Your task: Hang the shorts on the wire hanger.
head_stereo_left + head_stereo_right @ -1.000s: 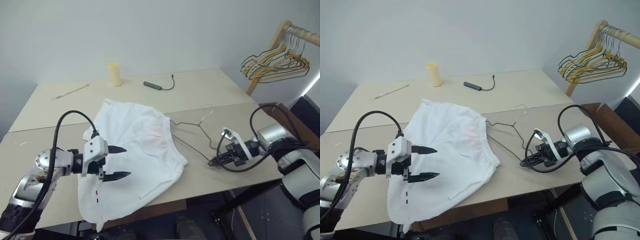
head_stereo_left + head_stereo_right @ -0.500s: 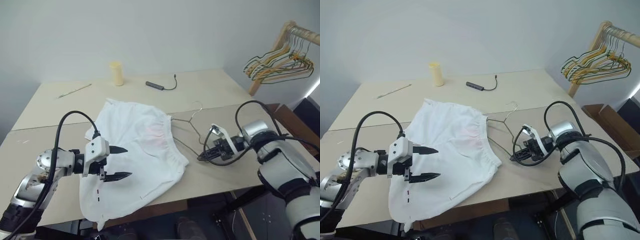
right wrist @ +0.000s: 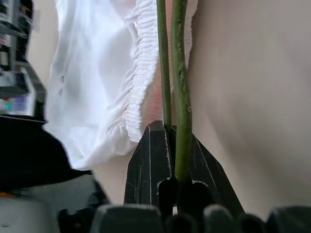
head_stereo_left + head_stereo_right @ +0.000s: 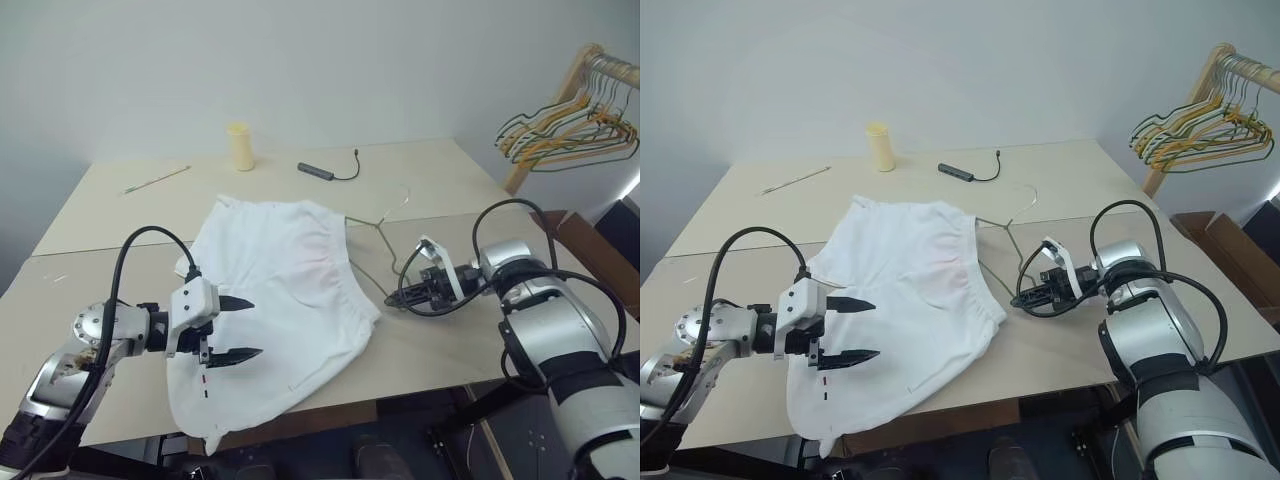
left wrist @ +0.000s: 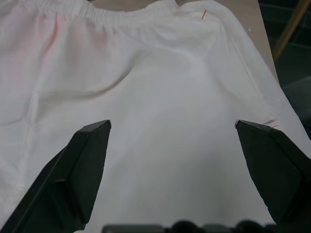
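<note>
A pale beige table, made of two tops butted along a seam, stands against a plain light grey wall. Past its far right corner a wooden rail carries bunched green, yellow and grey hangers. Dark floor shows below the near edge.

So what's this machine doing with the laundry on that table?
A two-armed robot is working at getting a pair of white thin-fabric shorts onto a thin grey-brown wire hanger. Both lie on the beige table, and part of the hanger is tucked under the gathered waistband. The right gripper is shut on the wire near the hanger's lower corner. The left gripper is wide open above the shorts, holding nothing. The shorts are not yet hung.
</note>
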Controlling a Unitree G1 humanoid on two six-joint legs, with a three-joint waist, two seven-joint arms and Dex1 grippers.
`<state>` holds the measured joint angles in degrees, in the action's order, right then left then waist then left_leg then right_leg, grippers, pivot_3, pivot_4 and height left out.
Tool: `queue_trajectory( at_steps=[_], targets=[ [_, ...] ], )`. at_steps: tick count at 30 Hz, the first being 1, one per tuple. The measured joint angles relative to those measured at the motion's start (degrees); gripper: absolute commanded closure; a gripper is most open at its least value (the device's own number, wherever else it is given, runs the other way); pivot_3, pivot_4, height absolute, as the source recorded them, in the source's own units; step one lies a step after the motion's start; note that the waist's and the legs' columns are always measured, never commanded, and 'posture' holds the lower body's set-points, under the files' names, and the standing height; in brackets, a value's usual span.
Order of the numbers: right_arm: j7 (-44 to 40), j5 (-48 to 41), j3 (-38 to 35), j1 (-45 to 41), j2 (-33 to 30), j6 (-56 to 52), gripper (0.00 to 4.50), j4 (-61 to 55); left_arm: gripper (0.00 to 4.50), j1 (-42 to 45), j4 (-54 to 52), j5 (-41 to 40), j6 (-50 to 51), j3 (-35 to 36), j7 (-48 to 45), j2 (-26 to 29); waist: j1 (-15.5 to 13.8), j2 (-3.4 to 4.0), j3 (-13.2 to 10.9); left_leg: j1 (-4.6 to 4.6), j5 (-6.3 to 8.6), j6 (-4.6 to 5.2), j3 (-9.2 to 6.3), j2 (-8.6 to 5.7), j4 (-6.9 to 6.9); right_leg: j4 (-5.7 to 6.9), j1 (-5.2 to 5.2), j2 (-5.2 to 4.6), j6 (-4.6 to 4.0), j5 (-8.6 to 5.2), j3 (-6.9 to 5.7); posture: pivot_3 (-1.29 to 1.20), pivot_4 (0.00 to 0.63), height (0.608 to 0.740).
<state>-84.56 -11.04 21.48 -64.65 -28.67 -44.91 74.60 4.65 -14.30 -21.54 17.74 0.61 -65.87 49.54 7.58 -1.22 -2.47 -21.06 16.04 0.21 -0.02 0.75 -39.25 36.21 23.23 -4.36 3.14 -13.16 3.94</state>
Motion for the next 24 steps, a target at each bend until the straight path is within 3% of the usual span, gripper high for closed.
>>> queue_trajectory(
  at_steps=[8,13,19,24],
  targets=[
    [12.55,3.99,-5.79,3.56,0.94,11.71,4.50,-7.81,0.03,6.91,4.41,3.99,-0.53,-1.53,5.67,-5.11,-0.44,0.00,0.01,-0.02,-0.02,-0.03,0.00,-0.03,-0.01,-0.02,-0.02,-0.03,0.03,0.03,-0.01,-0.07,0.000,0.740],
    [15.00,6.01,-6.72,10.24,-0.05,19.34,4.50,-19.65,0.03,20.61,8.86,0.47,2.58,0.51,10.64,-11.49,-0.24,-0.01,0.01,-0.18,-0.02,-0.03,-0.08,-0.03,-0.24,-0.03,0.01,-0.05,0.09,0.08,-0.06,-0.09,0.000,0.740],
    [16.15,8.77,-6.20,16.45,-1.65,23.33,4.50,-34.44,0.03,36.90,20.31,0.98,-1.82,3.33,9.21,-9.44,1.60,0.10,0.08,-0.06,-0.01,-0.02,-0.06,-0.06,-0.28,-0.02,-0.11,-0.05,0.11,0.09,-0.02,-0.10,0.000,0.740],
    [17.49,11.52,-3.86,20.76,-1.84,25.20,4.50,-44.72,0.03,43.13,37.16,5.64,-9.79,-1.83,-2.97,-6.69,3.10,0.11,0.07,-0.11,-0.01,-0.02,-0.06,-0.05,-0.36,0.02,-0.05,0.02,0.11,0.09,-0.02,-0.12,0.000,0.740]
  ],
)
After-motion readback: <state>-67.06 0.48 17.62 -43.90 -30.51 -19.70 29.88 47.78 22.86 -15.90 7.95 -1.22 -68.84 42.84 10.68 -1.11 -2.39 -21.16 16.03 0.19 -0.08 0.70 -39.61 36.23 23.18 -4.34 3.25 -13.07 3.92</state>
